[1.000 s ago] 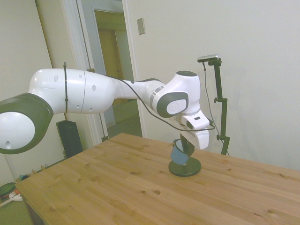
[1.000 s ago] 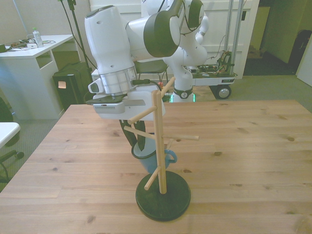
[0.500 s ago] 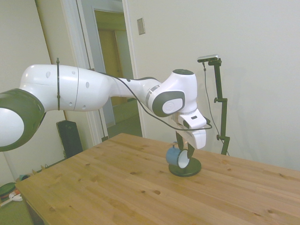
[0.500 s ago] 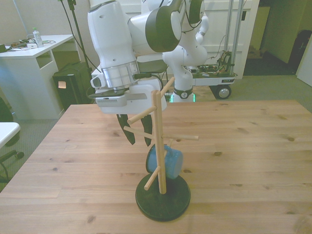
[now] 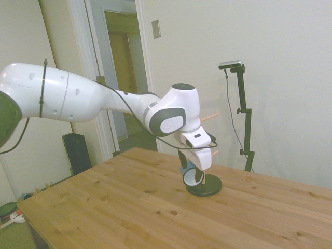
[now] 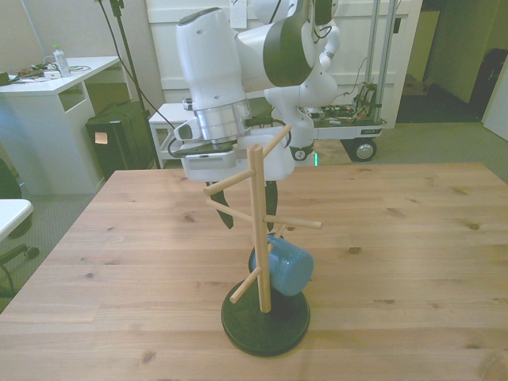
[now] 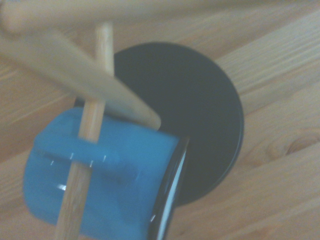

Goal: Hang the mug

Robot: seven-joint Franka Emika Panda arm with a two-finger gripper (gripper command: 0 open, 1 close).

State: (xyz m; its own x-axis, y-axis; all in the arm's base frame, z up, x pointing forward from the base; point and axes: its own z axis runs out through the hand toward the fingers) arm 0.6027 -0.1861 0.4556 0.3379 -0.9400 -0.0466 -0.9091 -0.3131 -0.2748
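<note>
On the wooden peg rack's [image 6: 259, 238] lower peg hangs the small light-blue enamel mug [image 6: 283, 264], tilted, free of the end effector [image 6: 250, 204], whose fingers stand apart, empty. Hanging appears done; only withdrawal remains.

You see a glossy blue enamel mug [image 6: 284, 266], a bare wooden rack [image 6: 260, 230] on a matt black base [image 6: 266, 325], a knotty wooden bench [image 6: 413, 254].
</note>
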